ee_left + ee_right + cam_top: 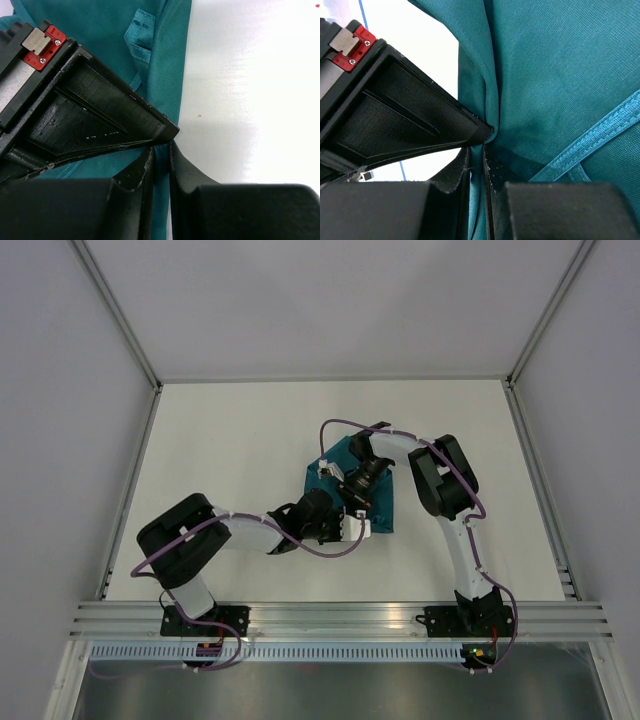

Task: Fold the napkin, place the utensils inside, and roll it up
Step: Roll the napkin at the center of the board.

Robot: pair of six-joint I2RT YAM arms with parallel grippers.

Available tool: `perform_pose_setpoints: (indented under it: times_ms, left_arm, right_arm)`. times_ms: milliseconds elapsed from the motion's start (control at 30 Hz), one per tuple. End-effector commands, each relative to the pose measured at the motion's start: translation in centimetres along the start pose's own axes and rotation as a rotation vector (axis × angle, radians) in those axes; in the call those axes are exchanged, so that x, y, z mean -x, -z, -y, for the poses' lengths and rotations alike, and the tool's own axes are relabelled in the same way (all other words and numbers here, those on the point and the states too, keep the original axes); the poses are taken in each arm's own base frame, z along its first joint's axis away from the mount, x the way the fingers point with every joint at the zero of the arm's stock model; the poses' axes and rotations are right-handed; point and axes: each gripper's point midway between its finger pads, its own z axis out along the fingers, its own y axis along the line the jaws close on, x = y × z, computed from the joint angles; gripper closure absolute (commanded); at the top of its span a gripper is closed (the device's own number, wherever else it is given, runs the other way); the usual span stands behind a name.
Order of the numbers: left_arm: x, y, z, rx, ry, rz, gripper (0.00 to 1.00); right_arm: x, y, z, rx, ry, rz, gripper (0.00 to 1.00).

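Pinching with nearly closed jaws, the left gripper [161, 152] holds the napkin [110, 35] at its edge beside bare table [250, 100]; the right gripper [482, 150] clamps a gathered fold. The napkin lies bunched mid-table, largely hidden beneath both grippers.

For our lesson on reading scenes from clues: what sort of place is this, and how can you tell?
Probably a robotics lab test cell: two robot arms bolted to an aluminium rail at the edge of a white table, plain panels walling it in, one teal napkin as the workpiece.
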Motion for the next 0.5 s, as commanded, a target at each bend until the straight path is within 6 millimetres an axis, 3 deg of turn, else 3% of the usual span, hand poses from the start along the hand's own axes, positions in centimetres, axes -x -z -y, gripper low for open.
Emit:
perform_pose_setpoints:
  times_ms: [0,200,300,467]
  left_arm:
    - [-1.9,-0.4,3.1,-0.150,0.078,-0.063,0.98]
    - [-1.5,0.1,3.8,-0.232,0.146,-0.053,0.98]
    - [-1.2,0.3,3.9,-0.274,0.196,-0.049,0.98]
    - [-0.7,0.8,3.7,-0.331,0.276,-0.030,0.98]
  right_arm:
    - [-0.9,-1.4,3.3,-0.075,0.098,-0.051,0.86]
    - [-0.2,-0.6,2.6,-0.108,0.112,-0.016,0.60]
    - [0.4,0.2,2.2,-0.137,0.122,0.013,0.52]
    - [1.5,2.0,1.5,-0.186,0.137,0.081,0.49]
